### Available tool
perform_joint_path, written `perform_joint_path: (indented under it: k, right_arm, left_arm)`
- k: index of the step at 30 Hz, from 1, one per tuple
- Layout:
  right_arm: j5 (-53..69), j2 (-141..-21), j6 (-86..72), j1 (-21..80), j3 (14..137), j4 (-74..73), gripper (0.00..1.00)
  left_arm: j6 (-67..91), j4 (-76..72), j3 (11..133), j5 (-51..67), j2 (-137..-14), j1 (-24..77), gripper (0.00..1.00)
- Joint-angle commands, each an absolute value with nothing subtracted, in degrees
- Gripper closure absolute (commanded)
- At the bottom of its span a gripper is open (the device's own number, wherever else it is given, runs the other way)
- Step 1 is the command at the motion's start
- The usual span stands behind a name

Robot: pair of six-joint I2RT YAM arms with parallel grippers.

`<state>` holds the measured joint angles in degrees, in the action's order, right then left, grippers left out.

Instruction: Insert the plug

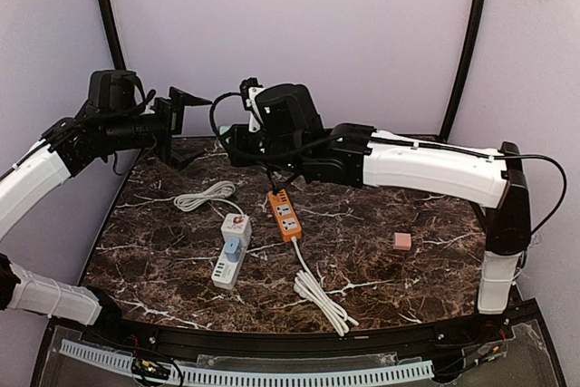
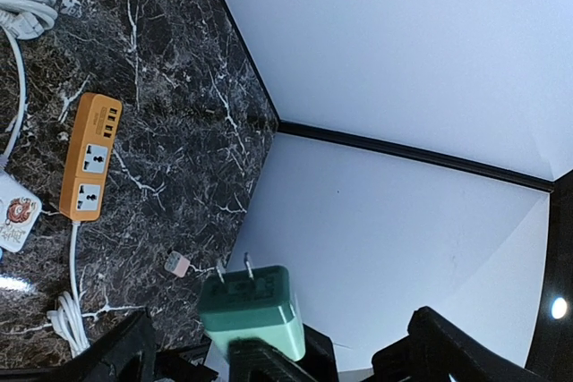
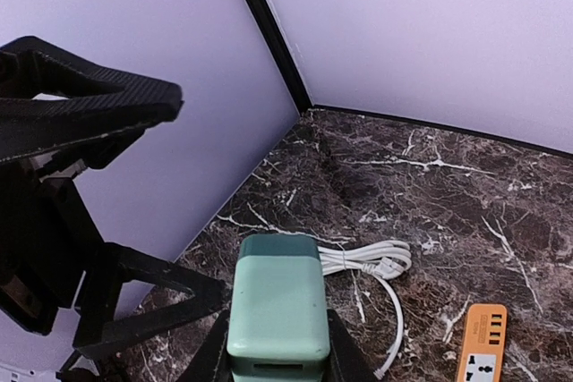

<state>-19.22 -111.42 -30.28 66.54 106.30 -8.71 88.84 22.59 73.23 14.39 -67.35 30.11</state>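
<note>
The plug (image 3: 277,306) is a mint-green block with a darker green face. Seen in the left wrist view, the plug (image 2: 251,309) has two metal prongs pointing up. My right gripper (image 3: 276,360) is shut on it, one finger pressed against each side. In the top view the right gripper (image 1: 228,138) hangs above the back left of the table. My left gripper (image 1: 193,129) faces it with its jaws spread wide and touches nothing. The left fingers (image 2: 443,346) stand well clear on either side of the plug. An orange power strip (image 1: 285,215) lies on the marble table (image 1: 408,278).
A white power strip (image 1: 230,256) lies left of the orange one, with a white adapter and a blue plug in it. Coiled white cables lie at the back left (image 1: 204,197) and near the front (image 1: 322,301). A small pink cube (image 1: 401,241) sits at the right. Purple walls enclose the table.
</note>
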Motion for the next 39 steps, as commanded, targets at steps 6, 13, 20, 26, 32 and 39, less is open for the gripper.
perform_joint_path:
  k: [6,13,20,26,32,39]
  right_arm:
    - [-10.3,-104.9,-30.2,62.2,104.2,-22.1,1.00]
    - [-2.1,-105.0,-28.6,58.9,105.8,-34.6,1.00]
    - [4.1,-107.9,-26.5,56.0,107.6,-43.3,1.00]
    - [9.7,-111.6,-25.6,53.3,110.0,-48.3,1.00]
    - [12.8,-115.6,-24.2,52.3,113.3,-53.3,1.00]
    - [13.7,-118.6,-23.1,51.6,115.5,-56.6,1.00]
  left_arm:
    - [84.0,30.4,68.2,8.5,-60.3,29.9,0.01]
    - [76.7,36.5,67.0,2.3,-55.6,29.8,0.01]
    - [62.1,45.7,70.5,-4.8,-53.5,29.8,0.01]
    - [48.6,52.3,72.9,-10.7,-51.6,29.8,0.01]
    - [37.2,55.3,72.6,-13.7,-51.0,29.8,0.01]
    - [28.6,53.5,67.1,-15.3,-48.1,29.8,0.01]
